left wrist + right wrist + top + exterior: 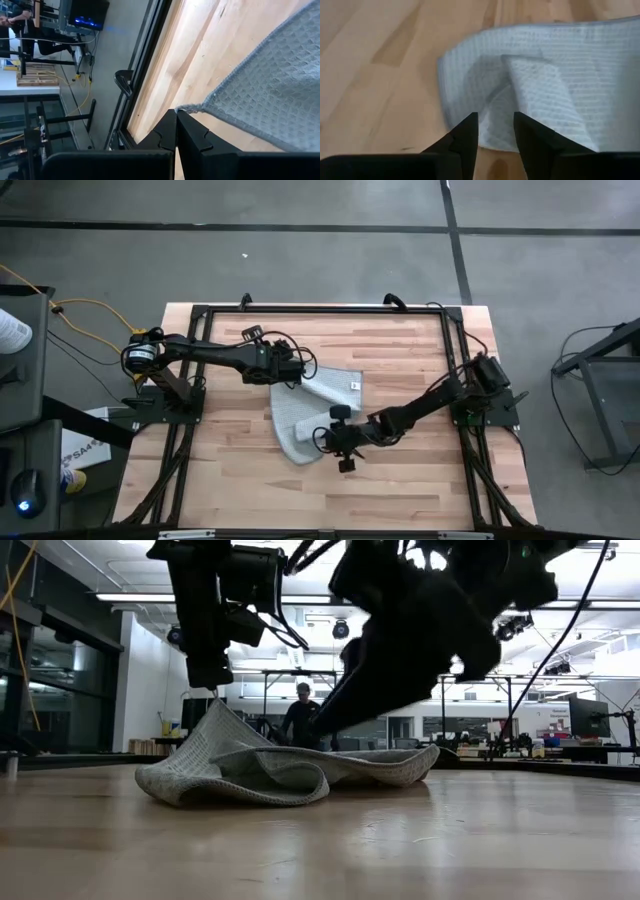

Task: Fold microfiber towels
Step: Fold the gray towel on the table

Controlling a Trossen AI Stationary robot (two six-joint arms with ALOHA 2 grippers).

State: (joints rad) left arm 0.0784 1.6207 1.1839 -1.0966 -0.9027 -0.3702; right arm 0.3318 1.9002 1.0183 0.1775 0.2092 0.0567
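The left claw (176, 116) pinches a corner of the grey towel (305, 415), lifted off the desk (400, 480) near its middle. The right claw (496, 127) hovers with its fingers narrowly parted over the towel's folded near edge.

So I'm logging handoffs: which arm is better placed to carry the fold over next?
Probably the left. The left gripper is shut on a corner of the grey microfiber towel, lifted off the table, while the right gripper hovers open beside the towel's edge.

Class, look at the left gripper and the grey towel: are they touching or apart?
Touching. In the left wrist view the left gripper is shut on a corner of the towel, lifting it off the table.
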